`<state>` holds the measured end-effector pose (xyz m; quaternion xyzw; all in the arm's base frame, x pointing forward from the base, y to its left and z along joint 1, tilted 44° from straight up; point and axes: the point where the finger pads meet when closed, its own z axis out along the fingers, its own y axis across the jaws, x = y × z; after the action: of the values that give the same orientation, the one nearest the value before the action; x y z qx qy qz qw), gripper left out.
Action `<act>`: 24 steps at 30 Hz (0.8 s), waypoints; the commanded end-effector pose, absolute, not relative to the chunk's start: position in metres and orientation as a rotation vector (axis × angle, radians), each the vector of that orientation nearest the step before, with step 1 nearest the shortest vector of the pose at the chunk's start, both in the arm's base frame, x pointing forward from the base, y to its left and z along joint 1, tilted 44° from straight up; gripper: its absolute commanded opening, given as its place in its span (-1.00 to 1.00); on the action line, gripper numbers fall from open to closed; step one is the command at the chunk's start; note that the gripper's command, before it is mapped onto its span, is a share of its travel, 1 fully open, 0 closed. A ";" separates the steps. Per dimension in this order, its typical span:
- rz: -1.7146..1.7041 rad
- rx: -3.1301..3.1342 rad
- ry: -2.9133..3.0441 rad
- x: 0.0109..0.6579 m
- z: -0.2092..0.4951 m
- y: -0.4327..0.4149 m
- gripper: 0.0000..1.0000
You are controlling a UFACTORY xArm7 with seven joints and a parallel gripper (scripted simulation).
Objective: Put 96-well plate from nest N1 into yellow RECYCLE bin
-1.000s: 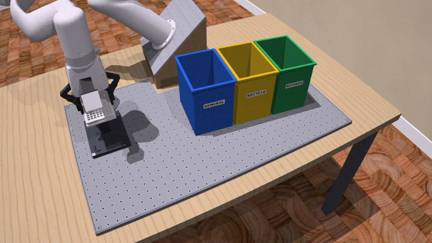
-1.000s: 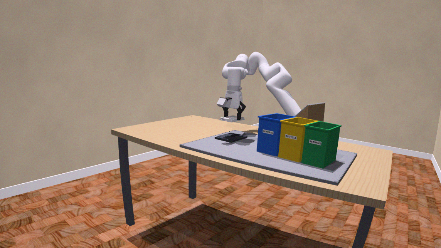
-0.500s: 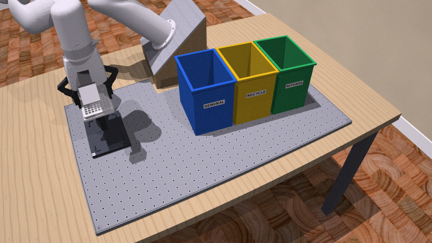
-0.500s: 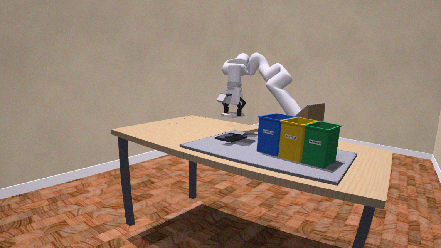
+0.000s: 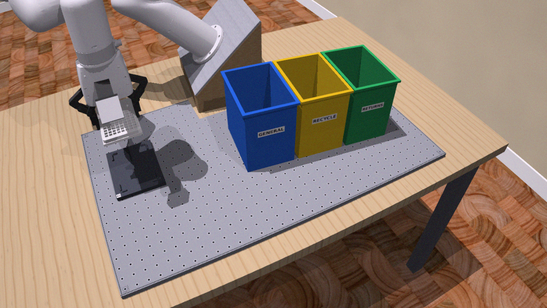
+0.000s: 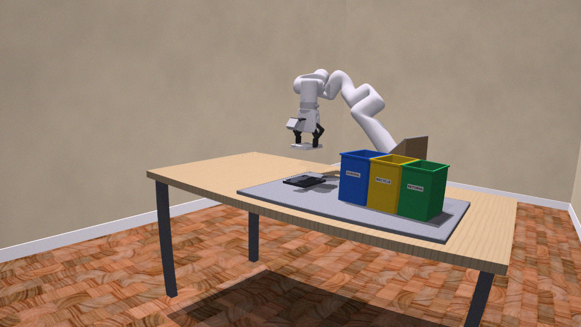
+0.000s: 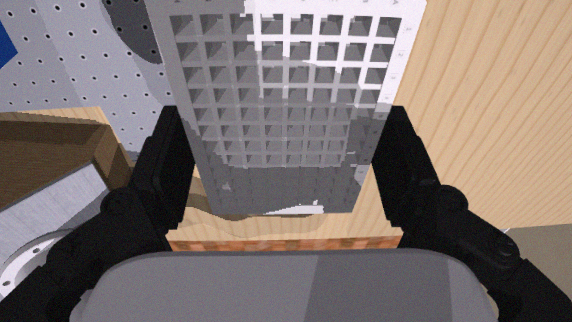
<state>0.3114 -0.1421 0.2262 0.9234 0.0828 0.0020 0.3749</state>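
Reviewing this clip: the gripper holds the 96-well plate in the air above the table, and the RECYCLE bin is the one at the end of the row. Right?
Not quite. The yellow RECYCLE bin stands in the middle, between blue GENERAL and green RETURNS, as the top view shows. The gripper does hold the 96-well plate aloft.

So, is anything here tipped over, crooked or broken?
Nothing stands out. The blue, yellow and green bins stand upright in a row. The 96-well plate sits level between the gripper fingers, above the plate nest.
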 end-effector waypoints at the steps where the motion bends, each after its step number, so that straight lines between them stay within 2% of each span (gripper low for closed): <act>1: 0.008 2.363 0.213 0.312 0.230 -0.139 -1.00; 24: 0.008 2.363 0.213 0.309 0.255 -0.114 -1.00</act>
<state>0.3089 -0.1183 0.2509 0.9234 0.0826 0.0015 0.3749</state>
